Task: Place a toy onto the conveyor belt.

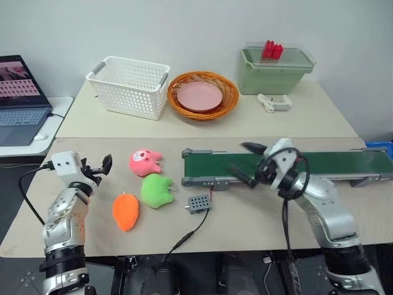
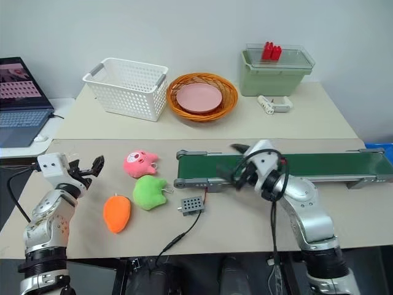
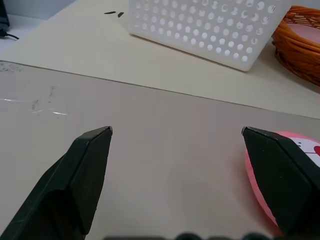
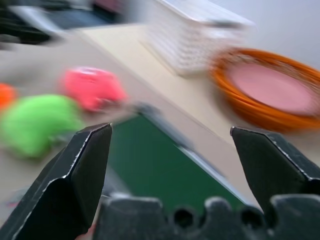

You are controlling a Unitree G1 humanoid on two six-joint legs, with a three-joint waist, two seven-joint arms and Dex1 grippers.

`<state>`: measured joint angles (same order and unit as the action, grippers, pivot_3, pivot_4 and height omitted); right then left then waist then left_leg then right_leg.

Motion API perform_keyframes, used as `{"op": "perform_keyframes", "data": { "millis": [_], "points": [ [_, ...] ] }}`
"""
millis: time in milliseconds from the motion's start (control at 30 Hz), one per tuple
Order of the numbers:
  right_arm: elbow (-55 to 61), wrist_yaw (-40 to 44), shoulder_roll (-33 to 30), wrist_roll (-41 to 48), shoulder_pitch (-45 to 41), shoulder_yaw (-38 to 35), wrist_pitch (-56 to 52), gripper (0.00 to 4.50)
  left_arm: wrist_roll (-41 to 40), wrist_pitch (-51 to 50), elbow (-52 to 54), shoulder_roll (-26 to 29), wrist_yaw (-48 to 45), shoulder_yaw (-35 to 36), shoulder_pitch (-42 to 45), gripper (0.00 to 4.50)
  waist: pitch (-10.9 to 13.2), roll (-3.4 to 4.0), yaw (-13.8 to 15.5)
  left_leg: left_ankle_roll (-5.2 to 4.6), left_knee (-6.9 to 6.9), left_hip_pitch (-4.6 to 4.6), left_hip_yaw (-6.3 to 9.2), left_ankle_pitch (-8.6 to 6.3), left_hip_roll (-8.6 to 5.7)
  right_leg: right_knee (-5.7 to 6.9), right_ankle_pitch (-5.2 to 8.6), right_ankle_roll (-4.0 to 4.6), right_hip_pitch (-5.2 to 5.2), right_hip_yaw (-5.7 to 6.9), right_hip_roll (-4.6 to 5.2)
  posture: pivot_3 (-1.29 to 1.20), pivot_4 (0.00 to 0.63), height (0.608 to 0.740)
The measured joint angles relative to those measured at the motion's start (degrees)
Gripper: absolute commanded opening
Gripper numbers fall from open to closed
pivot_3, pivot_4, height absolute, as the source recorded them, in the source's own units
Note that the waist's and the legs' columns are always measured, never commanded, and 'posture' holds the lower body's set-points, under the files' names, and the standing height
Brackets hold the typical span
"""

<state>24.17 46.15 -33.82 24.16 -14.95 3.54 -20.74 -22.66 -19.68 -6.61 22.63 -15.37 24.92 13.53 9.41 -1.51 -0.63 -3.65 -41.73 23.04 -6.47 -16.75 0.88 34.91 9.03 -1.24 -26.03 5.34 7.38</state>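
Observation:
The orange toy [image 1: 126, 211] lies on the table near the front left, beside a lime green plush [image 1: 156, 190]. The dark green conveyor belt [image 1: 319, 163] in its grey frame runs along the table's right half. My left gripper [image 1: 97, 165] hovers open and empty to the left of the pink plush [image 1: 145, 161], behind the toy; the left wrist view shows its fingers [image 3: 85, 170] wide apart over bare table. My right gripper [image 1: 247, 161] is open and empty over the belt's left end. In the right wrist view the toy [image 4: 5, 95] sits far from that gripper [image 4: 170, 129].
A white basket [image 1: 130, 86], an orange woven basket [image 1: 230, 98] holding a pink plate, and a green lidded bin [image 1: 273, 70] stand along the back. A laptop [image 1: 18, 98] sits at far left. A small grey box [image 1: 198, 203] with a cable lies before the belt.

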Motion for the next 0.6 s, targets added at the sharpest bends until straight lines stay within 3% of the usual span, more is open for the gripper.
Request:
{"op": "perform_keyframes", "data": {
  "millis": [200, 400, 533, 600],
  "points": [
    [4.54, 13.58, -7.21, 6.51, -0.29, 5.02, -4.81, 4.5, -0.04, -0.62, 0.52, 0.79, -0.25, 0.05, -0.31, 4.44, 0.0, -0.02, 0.63, -0.21, -0.03, 0.0, -0.02, -0.13, -0.04, -0.11, -0.02, -0.01, 0.06, -0.01, 0.09, 0.0, 0.15, 0.74],
    [4.58, 16.26, -6.99, 6.41, -2.07, 7.38, -4.96, 4.5, -2.58, -4.5, 7.93, 3.04, -1.65, 1.4, -4.83, 4.44, 0.0, -0.02, 0.87, 0.02, -0.02, 0.04, -0.01, -0.11, -0.03, -0.05, -0.02, 0.01, -0.07, -0.01, 0.1, 0.0, 0.15, 0.74],
    [3.0, 16.64, -6.2, 5.54, -2.32, 8.57, -4.8, 4.5, -11.17, -10.45, 14.65, 2.92, -1.67, 7.67, -9.84, 4.44, 0.01, -0.02, 0.82, 0.08, -0.02, 0.02, 0.0, -0.13, 0.02, -0.02, 0.02, 0.08, -0.08, -0.02, 0.12, 0.0, 0.15, 0.74],
    [1.24, 17.06, -5.54, 4.32, -2.53, 9.45, -4.46, 4.5, -23.29, -16.8, 20.14, 2.17, -2.0, 14.09, -16.04, 4.44, 0.0, -0.02, 0.75, 0.12, -0.02, -0.01, 0.01, -0.14, 0.04, -0.02, 0.06, 0.13, -0.08, -0.03, 0.13, 0.0, 0.15, 0.74]
  ]
}}
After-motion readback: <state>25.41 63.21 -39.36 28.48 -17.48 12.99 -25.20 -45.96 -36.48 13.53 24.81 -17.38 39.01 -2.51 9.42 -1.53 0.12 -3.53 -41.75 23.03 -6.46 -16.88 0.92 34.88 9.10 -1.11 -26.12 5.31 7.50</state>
